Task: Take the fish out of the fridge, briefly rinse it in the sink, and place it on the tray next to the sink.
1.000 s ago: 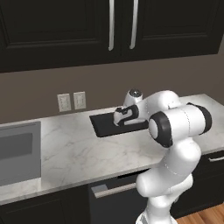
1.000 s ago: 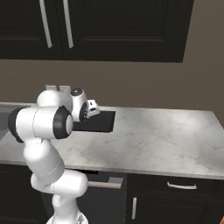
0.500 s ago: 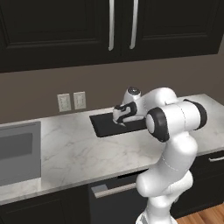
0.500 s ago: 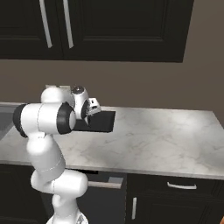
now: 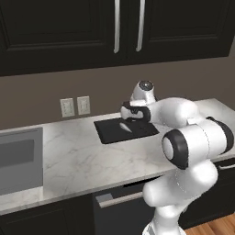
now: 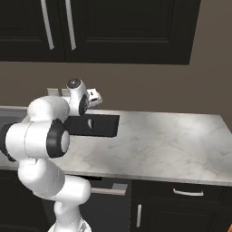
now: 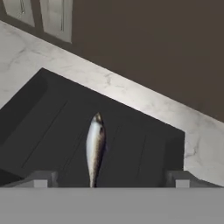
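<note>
The slim silver fish [image 7: 95, 148] lies flat on the black tray [image 7: 144, 153], its tail toward me. My gripper [image 7: 110, 180] hangs open just above it, fingertips [image 7: 41, 179] wide apart on either side and touching nothing. In the left base view the gripper [image 5: 130, 118] hovers over the fish [image 5: 125, 126] at the middle of the tray [image 5: 110, 131], which sits on pale marble against the back wall. The grey sink [image 5: 18, 158] lies at the far left. The right base view shows the tray [image 6: 104, 124] partly behind my arm, the fish in clear view.
Two wall outlets [image 5: 75, 106] sit left of the tray. Dark wall cabinets [image 5: 128, 27] hang above the counter. Bare marble [image 6: 163, 140] stretches right of the tray and in front of it. A dishwasher front [image 5: 119, 202] is below the counter edge.
My hand has stayed over the tray, lifting only slightly. The elbow and forearm have swung lower and forward. The fish rests on the tray.
</note>
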